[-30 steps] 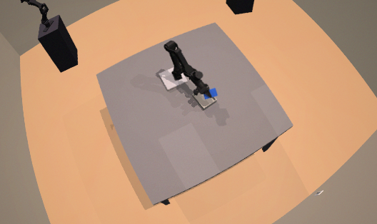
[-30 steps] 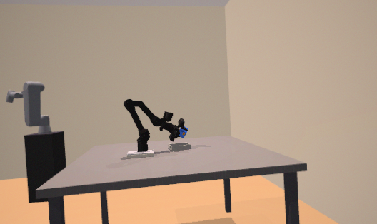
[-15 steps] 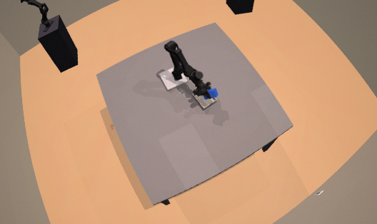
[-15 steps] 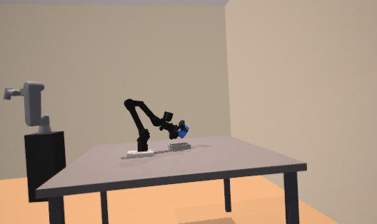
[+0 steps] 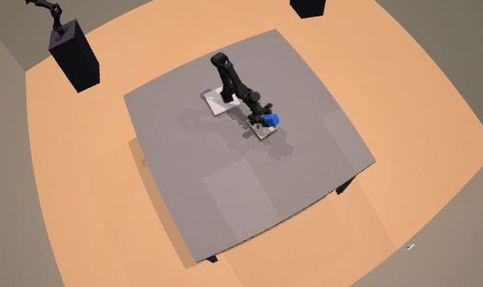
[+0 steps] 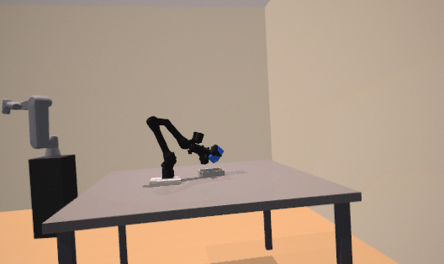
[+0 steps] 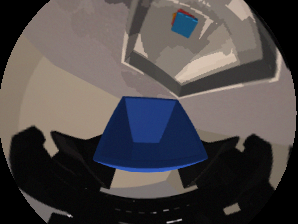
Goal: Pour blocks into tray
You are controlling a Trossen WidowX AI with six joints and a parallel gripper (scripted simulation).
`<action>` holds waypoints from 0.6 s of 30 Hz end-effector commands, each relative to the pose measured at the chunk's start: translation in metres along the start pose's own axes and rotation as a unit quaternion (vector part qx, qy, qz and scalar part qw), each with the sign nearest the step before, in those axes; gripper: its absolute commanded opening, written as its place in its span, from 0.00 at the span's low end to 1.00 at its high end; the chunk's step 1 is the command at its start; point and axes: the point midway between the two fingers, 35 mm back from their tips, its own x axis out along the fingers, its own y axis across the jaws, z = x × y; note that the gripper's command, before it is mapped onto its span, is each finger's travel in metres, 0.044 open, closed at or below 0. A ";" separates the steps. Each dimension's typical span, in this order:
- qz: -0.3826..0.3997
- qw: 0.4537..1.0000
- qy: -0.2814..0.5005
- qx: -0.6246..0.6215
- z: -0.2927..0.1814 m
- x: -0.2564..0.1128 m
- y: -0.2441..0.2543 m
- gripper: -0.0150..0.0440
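The blue cup (image 5: 273,120) (image 6: 214,158) (image 7: 150,120) is held in the air above the tray (image 5: 262,137) (image 6: 213,174) (image 7: 232,76), tipped well over. My gripper (image 7: 147,127) is shut on the cup, one finger on each side. In the wrist view the cup's inside shows no blocks. A light blue block (image 7: 184,25) shows within the tray walls, with a red block (image 7: 183,11) and a bit of orange partly hidden behind it. Whether they lie still cannot be told. Small coloured blocks (image 5: 258,125) also show there in the top view.
The arm's white base plate (image 5: 219,106) (image 6: 165,181) stands on the grey table (image 5: 178,151) (image 6: 240,189), behind the tray. Another arm on a black pedestal (image 5: 75,59) (image 6: 52,193) stands off the table.
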 end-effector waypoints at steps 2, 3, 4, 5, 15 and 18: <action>0.003 0.998 0.000 0.058 0.000 0.000 0.001 0.25; 0.003 0.998 0.000 0.069 0.000 0.001 0.000 0.25; 0.003 0.997 0.000 0.079 0.001 0.001 0.000 0.25; 0.003 0.996 0.000 0.090 0.001 0.001 0.000 0.25; 0.003 0.990 0.000 0.139 0.001 0.001 0.000 0.25; 0.004 0.990 0.005 0.139 0.001 0.001 0.000 0.25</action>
